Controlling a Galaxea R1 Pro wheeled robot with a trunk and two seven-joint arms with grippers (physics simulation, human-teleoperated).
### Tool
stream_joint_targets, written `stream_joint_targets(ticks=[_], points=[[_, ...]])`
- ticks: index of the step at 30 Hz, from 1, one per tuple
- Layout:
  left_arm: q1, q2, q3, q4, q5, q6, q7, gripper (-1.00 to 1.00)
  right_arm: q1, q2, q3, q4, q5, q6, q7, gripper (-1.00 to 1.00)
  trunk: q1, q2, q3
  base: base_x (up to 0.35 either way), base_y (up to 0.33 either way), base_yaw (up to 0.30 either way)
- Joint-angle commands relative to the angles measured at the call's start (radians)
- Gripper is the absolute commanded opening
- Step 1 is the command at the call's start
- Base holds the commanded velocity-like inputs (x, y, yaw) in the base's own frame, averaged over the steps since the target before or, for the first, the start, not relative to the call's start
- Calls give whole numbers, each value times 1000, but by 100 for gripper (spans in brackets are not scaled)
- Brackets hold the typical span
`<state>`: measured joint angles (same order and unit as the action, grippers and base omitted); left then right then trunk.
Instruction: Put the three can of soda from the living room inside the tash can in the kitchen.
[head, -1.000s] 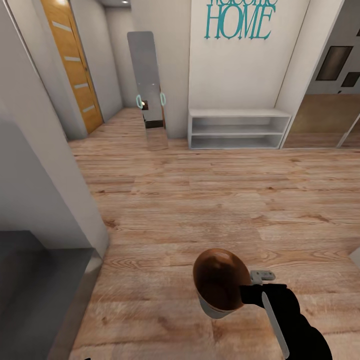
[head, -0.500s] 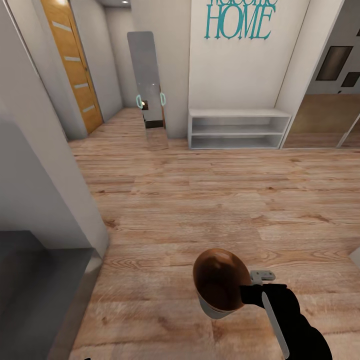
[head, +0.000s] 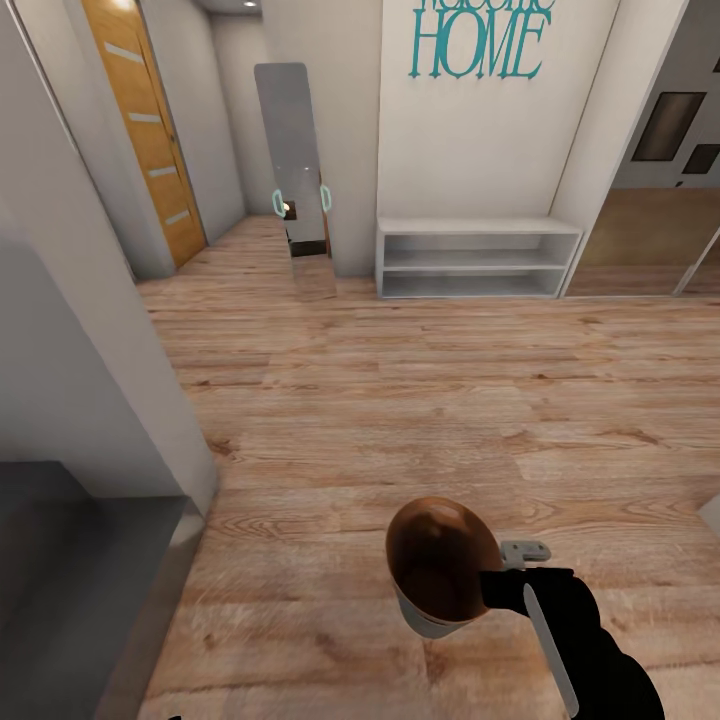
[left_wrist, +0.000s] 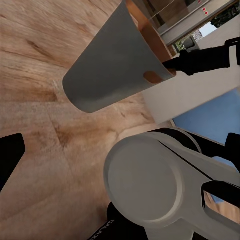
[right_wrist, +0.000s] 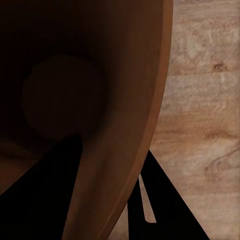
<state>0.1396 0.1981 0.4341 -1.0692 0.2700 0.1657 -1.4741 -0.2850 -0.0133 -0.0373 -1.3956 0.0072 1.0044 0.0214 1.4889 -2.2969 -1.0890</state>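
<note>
The tash can (head: 440, 580), pale grey outside and brown inside, hangs tilted just above the wood floor in the lower middle of the head view. My right gripper (head: 497, 585) is shut on its rim, one finger inside and one outside (right_wrist: 107, 200). The bin's brown inside (right_wrist: 65, 100) looks bare down to its round bottom. From the left wrist view I see the bin's grey wall (left_wrist: 107, 70) and its oval handle slot. My left gripper (left_wrist: 120, 155) is open, its black fingers (left_wrist: 10, 155) wide apart with nothing between them. The cans of soda are out of view.
This is a hallway with a pale wood floor (head: 420, 400). A grey wall corner (head: 110, 340) and a dark grey surface (head: 80, 570) stand close at the left. Ahead are a wooden door (head: 145, 130), a tall mirror (head: 292, 170) and a low white shelf (head: 478, 258).
</note>
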Motion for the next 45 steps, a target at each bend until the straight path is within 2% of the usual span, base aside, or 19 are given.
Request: stream_joint_targets(ticks=[1,10,45], points=[[0,0,0,0,0,0,0,100,0,0,1,0,-16,0,0,-100,0,0,0,0,0,0],[0,0,0,0,0,0,0,100,0,-1,1,1,-17,0,0,-100,0,0,0,0,0,0],[0,0,-4,-1,0,0,0,100,0,1,1,1,-18,0,0,-100,0,0,56,0,0,0]])
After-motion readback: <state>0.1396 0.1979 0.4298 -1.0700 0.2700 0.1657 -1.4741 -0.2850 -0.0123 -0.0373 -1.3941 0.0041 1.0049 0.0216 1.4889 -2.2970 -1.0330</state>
